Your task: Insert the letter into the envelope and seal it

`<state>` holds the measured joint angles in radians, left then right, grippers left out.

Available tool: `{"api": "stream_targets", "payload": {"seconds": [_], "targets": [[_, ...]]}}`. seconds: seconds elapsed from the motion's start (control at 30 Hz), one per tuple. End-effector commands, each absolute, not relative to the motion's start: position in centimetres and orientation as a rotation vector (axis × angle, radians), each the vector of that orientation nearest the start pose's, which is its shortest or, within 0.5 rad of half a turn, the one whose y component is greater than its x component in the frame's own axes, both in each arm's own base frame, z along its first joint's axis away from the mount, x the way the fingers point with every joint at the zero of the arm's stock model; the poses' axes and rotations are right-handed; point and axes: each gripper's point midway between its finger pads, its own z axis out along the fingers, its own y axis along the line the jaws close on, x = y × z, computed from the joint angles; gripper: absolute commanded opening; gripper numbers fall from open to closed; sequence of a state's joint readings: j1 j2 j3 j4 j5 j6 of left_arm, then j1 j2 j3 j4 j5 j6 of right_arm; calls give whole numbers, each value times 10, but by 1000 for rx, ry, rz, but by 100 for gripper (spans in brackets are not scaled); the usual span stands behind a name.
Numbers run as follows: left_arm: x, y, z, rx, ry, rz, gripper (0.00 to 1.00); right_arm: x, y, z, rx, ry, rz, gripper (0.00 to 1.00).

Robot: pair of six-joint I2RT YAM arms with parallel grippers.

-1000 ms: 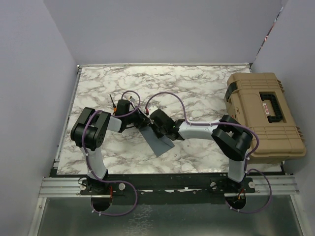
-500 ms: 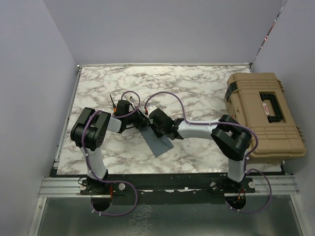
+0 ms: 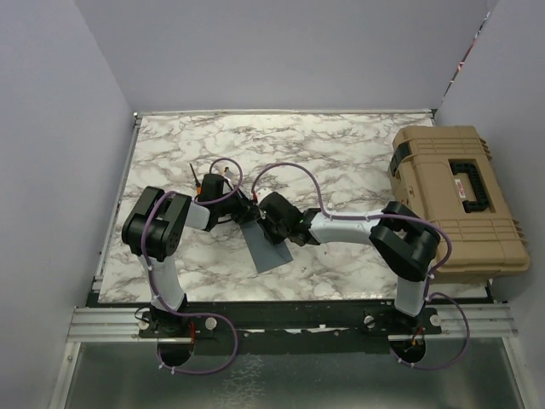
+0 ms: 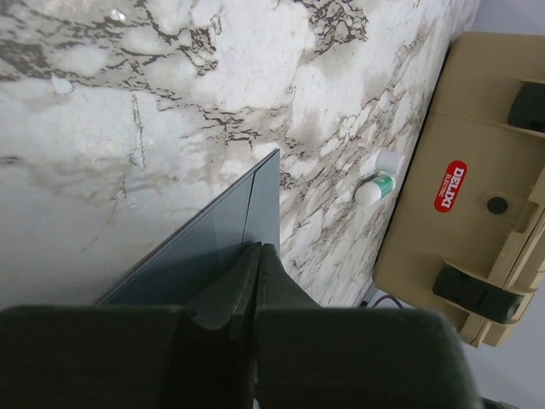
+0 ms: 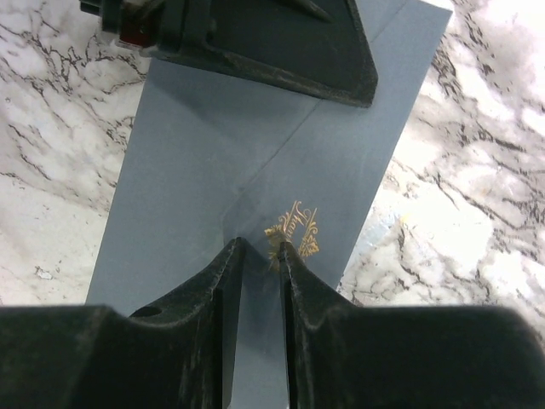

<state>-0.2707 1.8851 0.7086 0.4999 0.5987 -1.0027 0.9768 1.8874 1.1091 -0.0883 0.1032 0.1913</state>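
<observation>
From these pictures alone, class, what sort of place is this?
Probably a robotics lab cell: left arm and right arm bolted at a marble-look table, plain walls around, tan hard case.

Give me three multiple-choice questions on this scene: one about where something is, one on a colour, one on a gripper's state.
1. Where does the tan case sit?
A) at the right side of the table
B) at its left side
C) between the two arms
2. What colour is the mark on the envelope?
A) red
B) gold
C) green
3. How is the left gripper?
A) wide open
B) half open
C) shut, resting on the envelope

Answers:
1 A: the top view shows it at the right edge.
2 B: the right wrist view shows a gold emblem on grey-blue paper.
3 C: the left wrist view shows its shut fingertips resting on top of the envelope.
</observation>
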Motion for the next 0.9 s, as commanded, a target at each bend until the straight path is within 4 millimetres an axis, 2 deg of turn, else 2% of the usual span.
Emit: {"api": "stream_targets", "payload": {"seconds": [0.0,0.2,0.37,0.6,0.73,0.87], "targets": [[308,-199,-41,-691,2612,-1055,0,219,317,-23,-925,2513,236,27],[308,-199,-38,-687,2607,-1064,0,238,330,34,-804,2393,317,35],[307,-200,-38,-685,2610,-1066,0,261,344,56,-726,2360,365,35],[308,-200,-36,-685,2606,-1076,0,284,365,48,-701,2373,378,29],[309,-201,-36,-691,2606,-1080,0,286,376,37,-745,2386,394,28],[309,-201,-37,-698,2607,-1082,0,284,376,25,-807,2393,379,25]]}}
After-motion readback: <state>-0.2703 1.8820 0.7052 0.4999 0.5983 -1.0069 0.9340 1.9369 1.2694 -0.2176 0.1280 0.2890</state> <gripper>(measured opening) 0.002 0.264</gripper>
